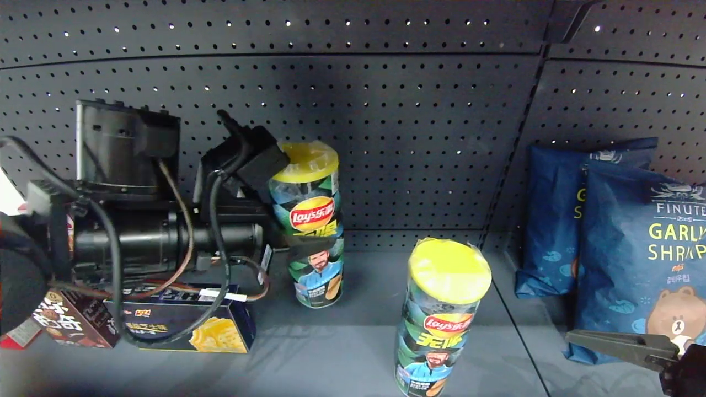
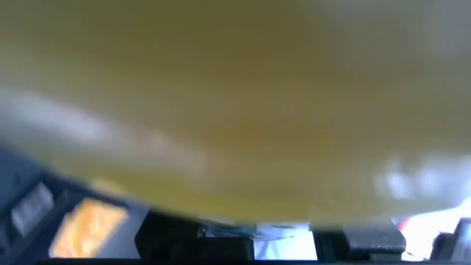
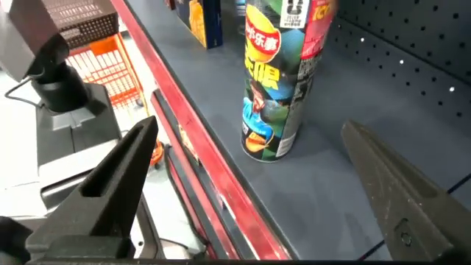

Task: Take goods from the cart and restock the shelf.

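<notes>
A chip can with a yellow lid [image 1: 311,220] is held upright over the grey shelf [image 1: 358,347]. My left gripper [image 1: 303,238] comes in from the left and is shut around its middle, one dark finger crossing its front. The lid [image 2: 235,103] looms close in the left wrist view. A second, matching can [image 1: 441,320] stands free nearer the front, also seen as the can [image 3: 283,81] in the right wrist view. My right gripper [image 3: 250,131] hangs open in front of it, off the shelf's edge; one of its fingers [image 1: 620,341] shows at lower right.
A dark blue snack box [image 1: 187,325] and a brown box [image 1: 71,325] lie under my left arm. Blue snack bags [image 1: 640,248] stand at the right. A perforated back panel [image 1: 419,138] closes the shelf. An orange cart [image 3: 96,55] stands below the red shelf edge [image 3: 191,162].
</notes>
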Robot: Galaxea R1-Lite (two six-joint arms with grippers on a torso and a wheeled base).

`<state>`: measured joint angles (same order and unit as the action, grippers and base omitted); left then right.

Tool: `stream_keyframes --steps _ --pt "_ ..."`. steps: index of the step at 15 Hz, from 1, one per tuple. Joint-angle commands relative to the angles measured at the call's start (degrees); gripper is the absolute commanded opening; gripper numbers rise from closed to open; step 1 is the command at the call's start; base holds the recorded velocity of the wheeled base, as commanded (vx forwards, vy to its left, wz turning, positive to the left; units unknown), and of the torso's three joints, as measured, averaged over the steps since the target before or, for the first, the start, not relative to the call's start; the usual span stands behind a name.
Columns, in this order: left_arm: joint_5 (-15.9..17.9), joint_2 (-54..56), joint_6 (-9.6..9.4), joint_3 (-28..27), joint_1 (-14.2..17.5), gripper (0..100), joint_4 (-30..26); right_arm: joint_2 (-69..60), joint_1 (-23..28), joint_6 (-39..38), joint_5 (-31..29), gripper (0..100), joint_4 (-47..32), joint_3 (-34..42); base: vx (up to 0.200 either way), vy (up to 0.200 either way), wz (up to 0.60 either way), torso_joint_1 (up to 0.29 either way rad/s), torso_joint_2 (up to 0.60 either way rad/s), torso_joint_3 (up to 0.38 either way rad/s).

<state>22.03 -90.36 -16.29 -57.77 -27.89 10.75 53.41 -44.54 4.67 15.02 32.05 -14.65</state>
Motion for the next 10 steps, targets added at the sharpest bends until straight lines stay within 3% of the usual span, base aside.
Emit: stream_keyframes --steps 1,4,5,6,7,10 --pt "0.30 -8.17 -0.41 -7.53 -0.32 0 -0.82 -1.38 -0.10 -1.24 0.10 100 0.12 1.29 0.000 0.000 0.00 0.000 0.00 0.000" --pt "1.26 -11.16 -0.59 -16.06 -1.90 0 -10.75 -2.69 -0.10 -2.21 0.19 100 0.12 1.91 0.000 0.000 0.00 0.000 0.00 0.000" --pt "3.37 -12.39 -1.99 -16.85 -1.99 0 -11.46 -2.78 -0.10 -2.65 0.19 100 0.12 1.47 0.000 0.000 0.00 0.000 0.00 0.000" --pt "4.43 -14.15 -3.40 -16.94 -1.99 0 -8.99 -2.69 -0.02 -3.09 0.19 100 0.29 1.38 0.000 0.000 0.00 0.000 0.00 0.000" --pt "4.87 -15.02 -3.40 -16.67 -1.99 0 -5.92 -2.34 -0.02 -3.35 0.19 100 0.82 1.65 0.000 0.000 0.00 0.000 0.00 0.000" --pt "4.78 -17.40 -3.40 -16.58 -2.25 0 -3.46 -1.38 0.42 -4.05 0.19 100 1.61 1.29 0.000 0.000 0.00 0.000 0.00 0.000"
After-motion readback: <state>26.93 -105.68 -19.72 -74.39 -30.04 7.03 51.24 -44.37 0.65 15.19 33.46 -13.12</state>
